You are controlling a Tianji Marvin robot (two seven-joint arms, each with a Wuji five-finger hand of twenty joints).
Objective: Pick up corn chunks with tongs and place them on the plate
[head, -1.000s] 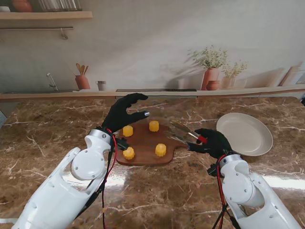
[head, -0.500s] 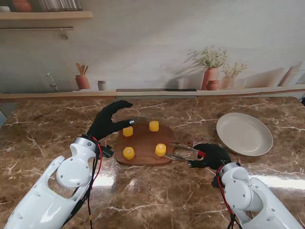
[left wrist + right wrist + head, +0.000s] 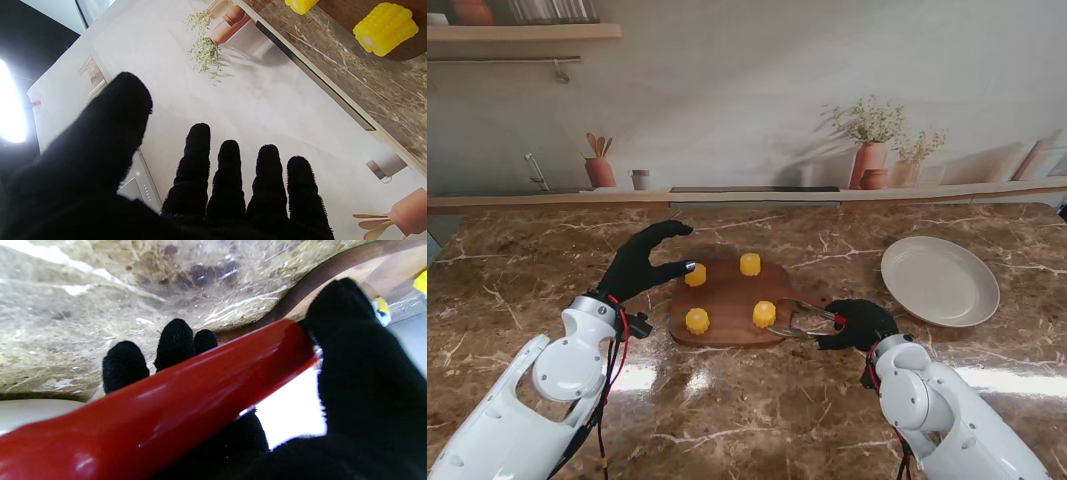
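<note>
Brown marble desk (image 3: 527, 260). No legible writing. Right robot hand (image 3: 859, 323) grips red-handled tongs (image 3: 805, 318), tips just beside the nearest corn chunk (image 3: 764, 314) on the cutting board (image 3: 727, 295). Left robot hand (image 3: 639, 262) hovers, fingers spread, empty. Plate (image 3: 940, 280) beyond the right robot hand.

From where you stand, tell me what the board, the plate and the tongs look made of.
Board: wood, going by its dark brown matte surface.
Plate: probably ceramic, possibly plastic; plain off-white with a soft sheen.
Tongs: shiny metal arms, with a glossy red handle, likely plastic or silicone, gripped in the right hand.
</note>
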